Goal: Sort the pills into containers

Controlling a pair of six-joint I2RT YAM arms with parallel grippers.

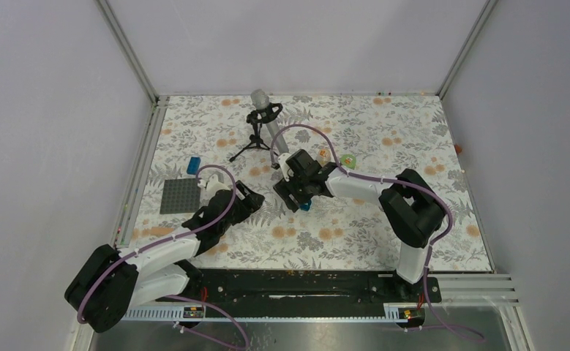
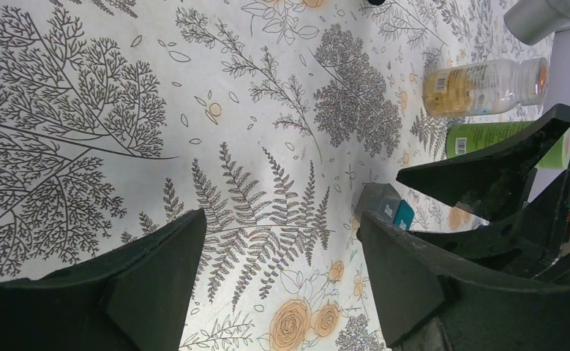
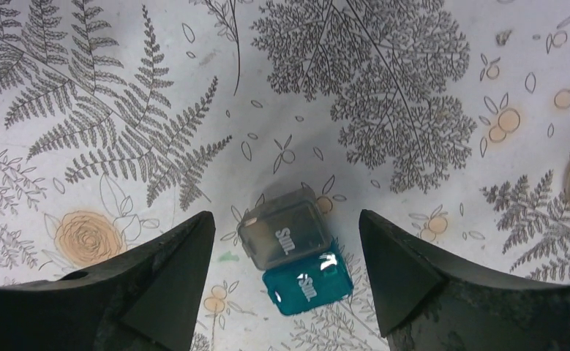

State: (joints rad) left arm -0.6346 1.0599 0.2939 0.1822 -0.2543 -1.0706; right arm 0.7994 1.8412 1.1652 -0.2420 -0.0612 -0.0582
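Under the right gripper (image 3: 285, 219), fingers spread, sits the pill box (image 3: 295, 257); left gripper (image 2: 280, 218) (also spread) crowds close, so they may collide.

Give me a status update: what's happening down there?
Left gripper open, empty. Right gripper open, over pill box. Nothing blocking the box.

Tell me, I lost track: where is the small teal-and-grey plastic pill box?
The teal-and-grey pill box lies mid-table on the floral cloth, under the open right gripper, between its fingers in the right wrist view.
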